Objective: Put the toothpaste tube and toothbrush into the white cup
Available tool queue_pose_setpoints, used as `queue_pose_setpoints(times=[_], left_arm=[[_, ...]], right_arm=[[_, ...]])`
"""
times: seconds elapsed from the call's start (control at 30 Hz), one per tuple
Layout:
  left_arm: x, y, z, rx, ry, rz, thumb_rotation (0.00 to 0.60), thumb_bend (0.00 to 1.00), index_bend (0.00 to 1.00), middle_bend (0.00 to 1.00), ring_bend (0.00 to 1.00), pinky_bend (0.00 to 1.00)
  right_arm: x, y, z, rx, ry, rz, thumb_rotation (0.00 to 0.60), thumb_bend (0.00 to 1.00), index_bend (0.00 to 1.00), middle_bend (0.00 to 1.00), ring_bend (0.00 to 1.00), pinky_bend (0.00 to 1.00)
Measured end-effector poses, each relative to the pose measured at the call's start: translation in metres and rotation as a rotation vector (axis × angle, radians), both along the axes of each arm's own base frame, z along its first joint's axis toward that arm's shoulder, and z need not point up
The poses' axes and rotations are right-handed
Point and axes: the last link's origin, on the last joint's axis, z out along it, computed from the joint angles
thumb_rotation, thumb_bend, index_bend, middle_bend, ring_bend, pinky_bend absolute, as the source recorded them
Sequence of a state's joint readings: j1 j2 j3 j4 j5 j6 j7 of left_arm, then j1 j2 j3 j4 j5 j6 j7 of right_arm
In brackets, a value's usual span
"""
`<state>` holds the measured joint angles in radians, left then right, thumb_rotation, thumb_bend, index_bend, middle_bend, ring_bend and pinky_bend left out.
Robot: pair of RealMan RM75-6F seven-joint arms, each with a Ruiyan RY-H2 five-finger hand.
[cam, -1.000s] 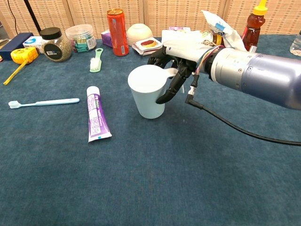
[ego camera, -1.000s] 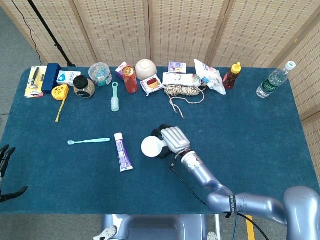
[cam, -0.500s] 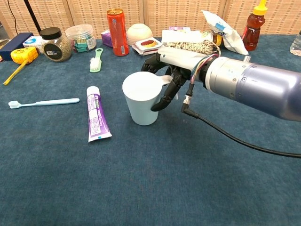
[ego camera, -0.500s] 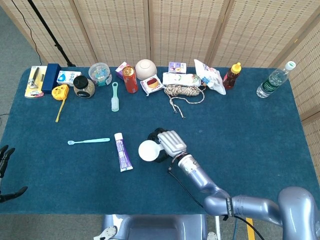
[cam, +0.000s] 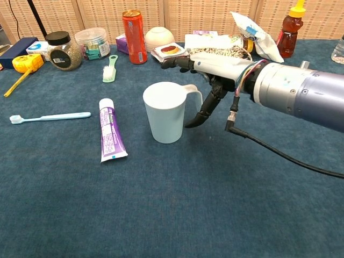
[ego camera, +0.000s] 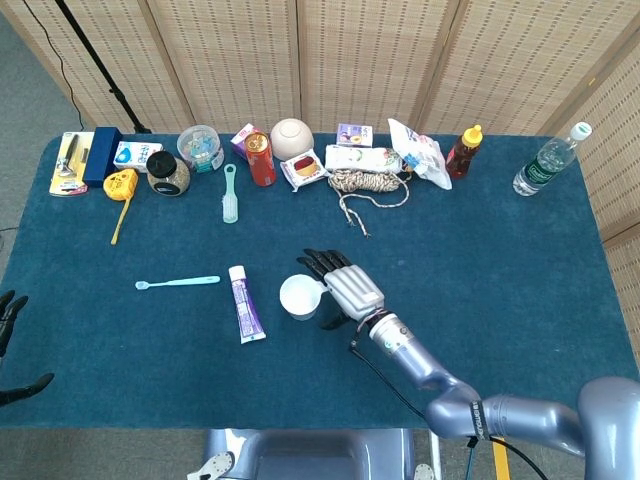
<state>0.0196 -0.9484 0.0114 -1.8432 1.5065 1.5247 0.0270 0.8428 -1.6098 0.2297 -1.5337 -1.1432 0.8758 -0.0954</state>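
Right hand (cam: 212, 72) open, fingers spread.

White cup (ego camera: 298, 296) upright; right hand (ego camera: 345, 287) beside it, apparently released.

Table: deep teal-blue cloth-covered table (cam: 161, 215), plain, no pattern.
Cup: plain white handled cup (cam: 165, 119), faint pale-blue cast in the chest view.
Toothpaste: white tube of toothpaste with purple print (cam: 110, 137), white cap.
Toothbrush: pale aqua plastic toothbrush (cam: 49, 116), whitish bristles.
Right hand: silver-grey robot hand with black fingers (cam: 212, 80), on a metallic lavender-grey arm (cam: 301, 97).
Can: red-orange drinks can (cam: 134, 29).
Bottle: brown squeeze bottle with yellow cap (cam: 290, 29).
Backdrop: tan woven screen panels (ego camera: 330, 60), dotted weave.
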Motion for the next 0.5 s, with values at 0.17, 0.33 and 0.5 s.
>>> queue_pose_setpoints(times=[0.17, 0.33, 0.5], left_arm=[[-0.001, 0.001, 0.001, -0.002, 0.01, -0.002, 0.6, 0.02, 0.0, 0.0, 0.0, 0.0], [0.001, 0.001, -0.003, -0.013, 0.02, -0.01, 0.6, 0.02, 0.0, 0.0, 0.0, 0.0], [0.006, 0.001, -0.009, -0.021, 0.032, -0.044, 0.6, 0.02, 0.0, 0.0, 0.0, 0.0]], right_arm=[[-0.009, 0.011, 0.031, -0.052, 0.015, 0.055, 0.6, 0.0, 0.0, 0.0, 0.0, 0.0], [-0.031, 0.018, 0.082, -0.193, 0.042, 0.136, 0.6, 0.0, 0.0, 0.0, 0.0, 0.0], [-0.063, 0.023, 0.134, -0.344, 0.007, 0.173, 0.6, 0.0, 0.0, 0.0, 0.0, 0.0]])
